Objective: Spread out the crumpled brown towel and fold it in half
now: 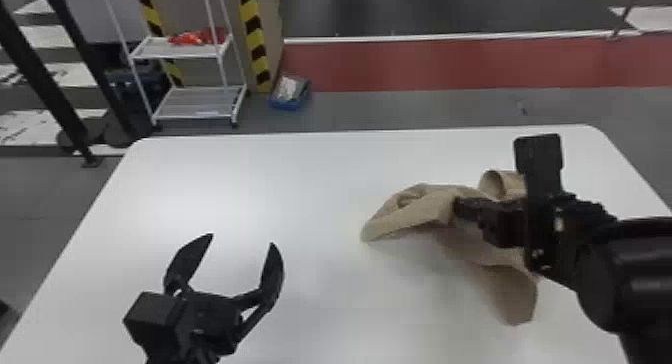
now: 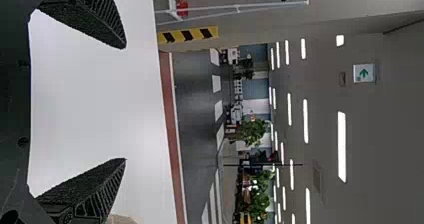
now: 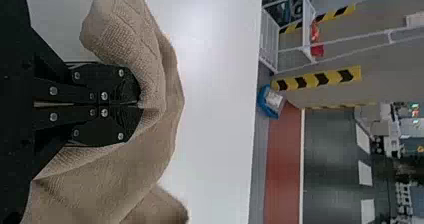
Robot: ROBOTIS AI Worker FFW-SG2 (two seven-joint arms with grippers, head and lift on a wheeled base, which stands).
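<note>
And R tool (image 3: 140,105) pinches the towel (image 1: 415,213) toward the worktop (image 1: 200,188)'s right edge, prob. to unfurl it, L tool (image 1: 242,240) spread, prob. for a corner!

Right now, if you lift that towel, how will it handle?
The towel will probably hang floppy, as it already droops in loose folds from the right gripper. Its woven-looking surface suggests it shouldn't slip easily. It looks thin, so likely light.

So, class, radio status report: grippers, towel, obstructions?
Right gripper shut on crumpled towel. Left gripper open, empty, over table. Right arm partly hides towel.
</note>
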